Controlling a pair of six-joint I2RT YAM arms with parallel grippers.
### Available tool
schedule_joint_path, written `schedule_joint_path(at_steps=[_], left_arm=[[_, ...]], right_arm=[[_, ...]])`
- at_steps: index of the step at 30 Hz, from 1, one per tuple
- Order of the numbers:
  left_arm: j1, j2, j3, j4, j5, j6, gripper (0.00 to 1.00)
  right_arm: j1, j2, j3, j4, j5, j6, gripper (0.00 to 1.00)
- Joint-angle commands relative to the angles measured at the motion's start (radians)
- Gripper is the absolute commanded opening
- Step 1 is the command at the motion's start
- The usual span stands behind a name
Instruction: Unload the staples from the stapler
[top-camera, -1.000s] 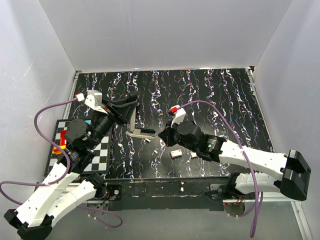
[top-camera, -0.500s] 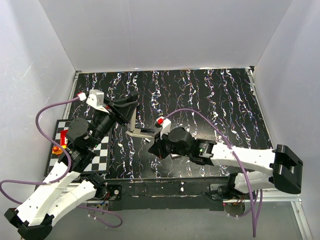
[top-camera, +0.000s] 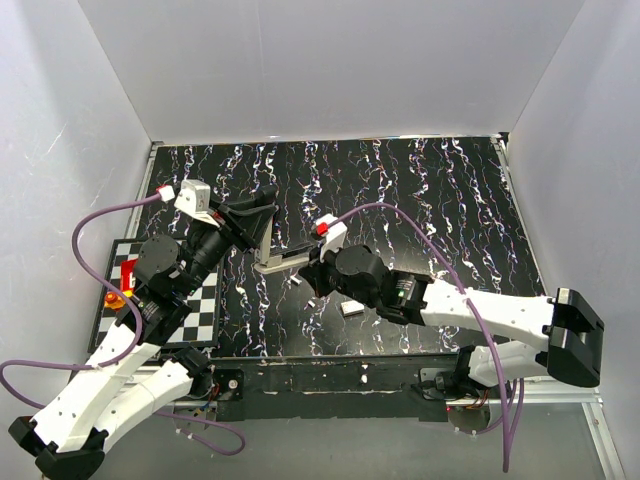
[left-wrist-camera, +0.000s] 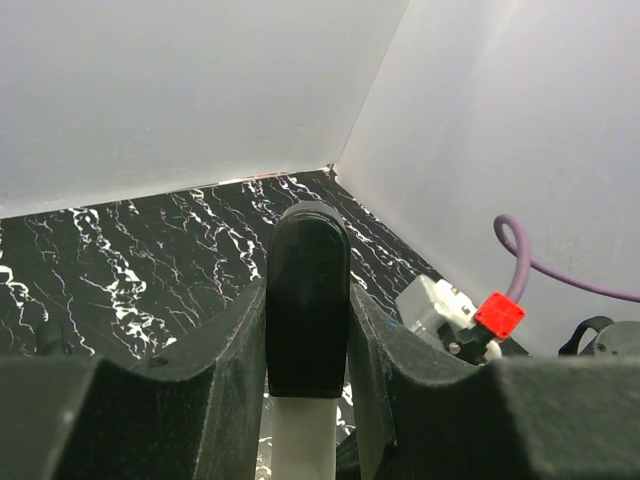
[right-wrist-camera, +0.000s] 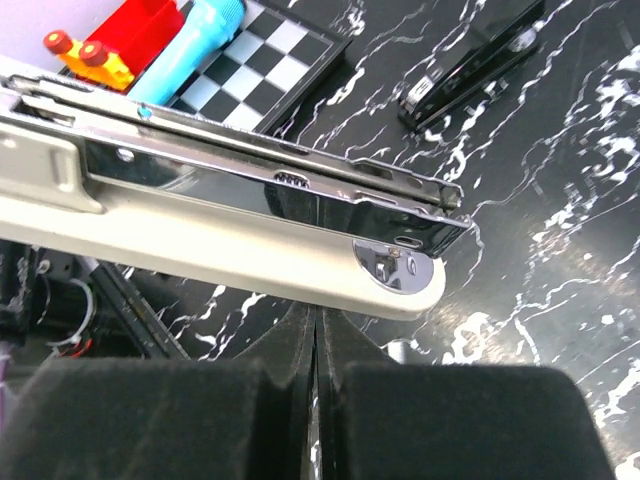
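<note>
Block (top-camera: 351, 309) front-right of stapler (top-camera: 284, 262); checkerboard (top-camera: 205, 311) far left.

Top camera looks down from behind the arm bases over the whole marbled table (top-camera: 430, 190). Both wrist cameras sit tight on the stapler (top-camera: 281, 263) — left facing the far corner, right facing the checkered mat (right-wrist-camera: 275, 65).

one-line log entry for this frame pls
left gripper: jaws shut on stapler black top | right gripper: jaws shut, tips close to cream base | stapler: open, chrome magazine exposed
</note>
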Motion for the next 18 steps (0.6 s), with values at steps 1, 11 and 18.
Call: schedule_joint_path(at_steps=[1,11,18], left_arm=[[-0.003,-0.028,0.044,0.035,0.014,-0.021,0.00],[-0.003,-0.009,0.047,-0.022,0.103,-0.033,0.00],[-0.003,0.000,0.041,-0.020,0.126,-0.031,0.00]], right_arm=[[0.002,-0.010,0.076,0.026,0.126,-0.103,0.01],[0.001,-0.032,0.151,0.031,0.160,-0.299,0.01],[-0.001,-0.094,0.165,-0.023,0.178,-0.385,0.01]])
